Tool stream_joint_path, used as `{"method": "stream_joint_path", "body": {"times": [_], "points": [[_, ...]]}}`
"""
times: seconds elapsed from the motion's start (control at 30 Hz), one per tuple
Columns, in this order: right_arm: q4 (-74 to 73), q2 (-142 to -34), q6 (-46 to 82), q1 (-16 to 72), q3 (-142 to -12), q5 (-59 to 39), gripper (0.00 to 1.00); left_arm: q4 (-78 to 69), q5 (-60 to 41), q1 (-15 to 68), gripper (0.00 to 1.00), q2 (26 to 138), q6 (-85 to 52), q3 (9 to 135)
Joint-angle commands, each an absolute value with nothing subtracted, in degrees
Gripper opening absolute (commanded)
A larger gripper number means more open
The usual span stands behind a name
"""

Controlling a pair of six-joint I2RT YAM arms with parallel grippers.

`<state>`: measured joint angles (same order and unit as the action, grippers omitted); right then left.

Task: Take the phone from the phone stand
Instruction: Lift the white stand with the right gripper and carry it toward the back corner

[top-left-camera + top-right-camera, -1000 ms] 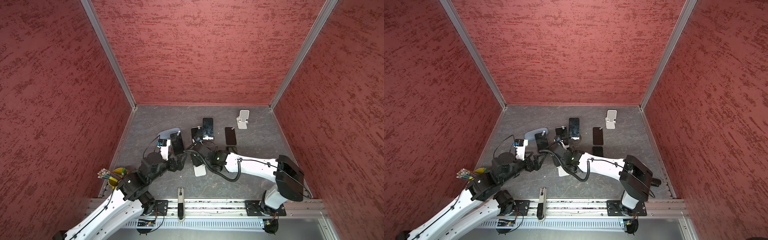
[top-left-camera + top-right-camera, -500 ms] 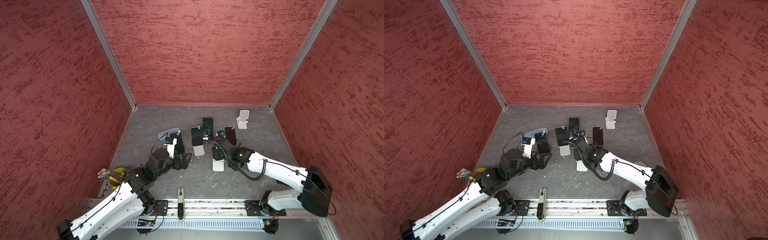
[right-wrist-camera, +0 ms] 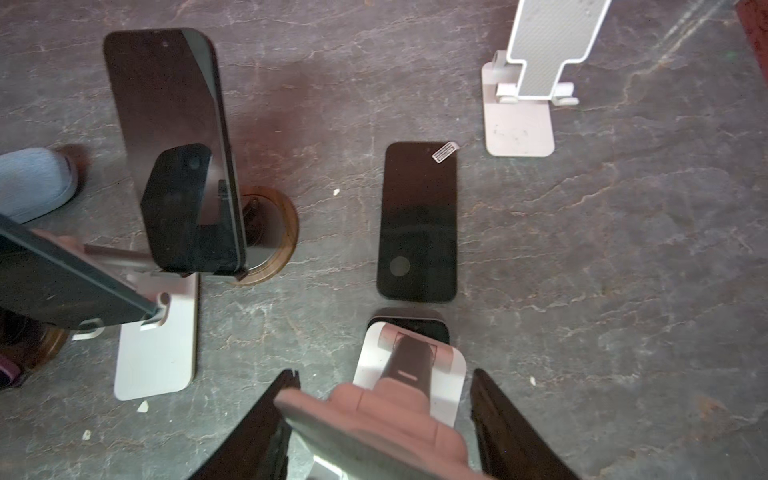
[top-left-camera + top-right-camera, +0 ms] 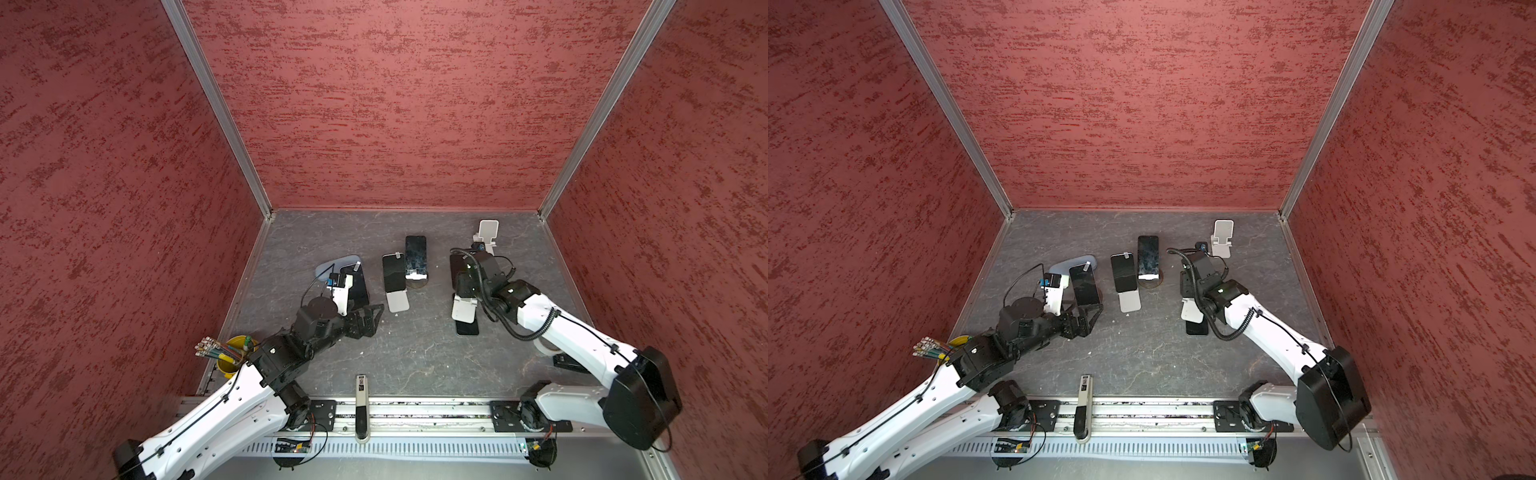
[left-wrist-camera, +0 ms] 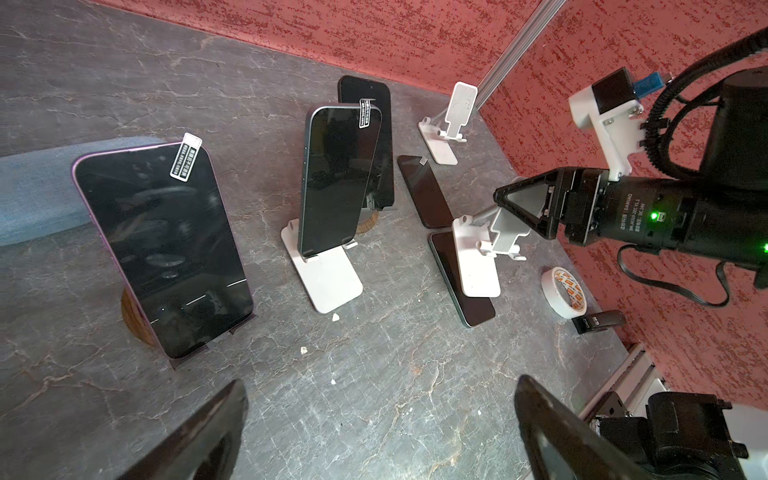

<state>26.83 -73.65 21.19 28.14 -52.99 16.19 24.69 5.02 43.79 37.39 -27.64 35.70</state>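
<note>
Right wrist view: my right gripper (image 3: pixel 382 432) clamps the white stand (image 3: pixel 452 372); the phone (image 3: pixel 409 321) lies flat under that stand's base. My left gripper (image 5: pixel 382 395) gapes wide.

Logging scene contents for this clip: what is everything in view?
phones on stands: 3, dark, left, centre, behind centre.
flat phones: 2, black, right of centre; one under held stand.
white stands: 3, centre, back right empty, one held.
wooden stands: 2, brown, under left and rear phones.
tape roll: 1, white, right edge.
yellow cup: 1, pens inside, front left.
blue-grey pad: 1, behind left phone.
left gripper: open, empty.
right gripper: shut on white stand.
</note>
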Motion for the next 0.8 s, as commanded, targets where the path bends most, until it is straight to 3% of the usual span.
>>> {"method": "stream_joint_path", "body": {"times": [0.0, 0.47, 0.77], "points": [[24.5, -73.9, 18.2, 24.3, -56.1, 13.2, 0.57, 25.4, 6.2, 44.1, 0.99, 36.7, -27.7, 37.3], [18.9, -80.1, 7.4, 8.9, -59.1, 5.8, 0.58, 25.7, 8.0, 44.1, 0.99, 36.1, -26.4, 37.7], [12.0, -85.5, -0.9, 2.4, -58.6, -4.9, 0.59, 25.2, 8.3, 44.1, 0.99, 37.3, -22.9, 39.4]]}}
